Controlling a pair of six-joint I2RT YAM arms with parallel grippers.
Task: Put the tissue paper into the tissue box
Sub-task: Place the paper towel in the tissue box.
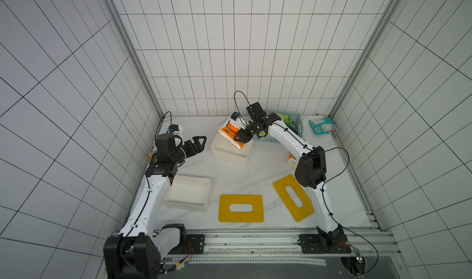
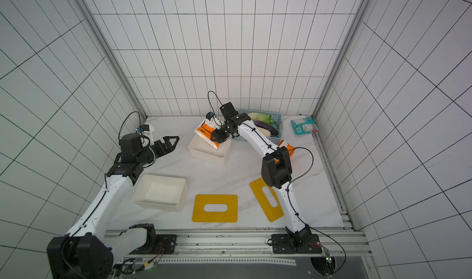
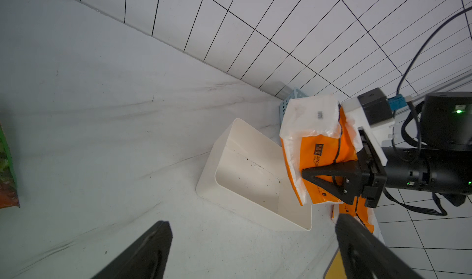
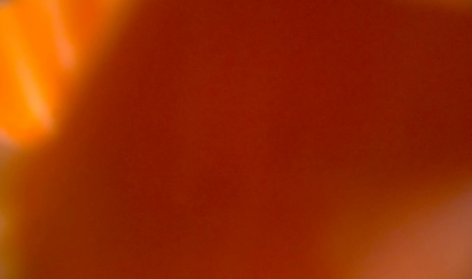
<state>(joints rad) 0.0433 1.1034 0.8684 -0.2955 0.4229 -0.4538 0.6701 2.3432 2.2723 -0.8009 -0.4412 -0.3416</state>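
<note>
The right claw (image 1: 238, 136) is closed on the pack (image 1: 228, 131) of tissue paper, an orange and white soft pack. One black finger (image 3: 332, 175) lies across the orange face of the pack in the left wrist view. The pack is in the air and tilted, with its lower end over the far box (image 1: 229, 154), a white open box near the back of the counter (image 1: 255, 173). I cannot tell if the lower edge touches the rim of this box. The inside of the far box (image 3: 255, 180) is bare, with only some small dark specks. The right wrist view is only an orange blur, so it tells nothing more.

The left claw (image 1: 200, 143) is wide open and holds nothing. It hangs above the counter at the left side, apart from the far box and pointing toward it.

A near box (image 1: 189, 194), also white and open, stands beside the left arm. Two yellow lids (image 1: 240, 208) (image 1: 293, 198), each with a long slot, lie flat at the front of the counter. One lid is partly under the right arm. A second pack (image 2: 287, 146) lies behind the elbow of the right arm. A blue basket (image 2: 279, 123) with vegetables stands at the back, just beside the far box. A green and white packet (image 1: 323, 126) lies in the back right corner.
</note>
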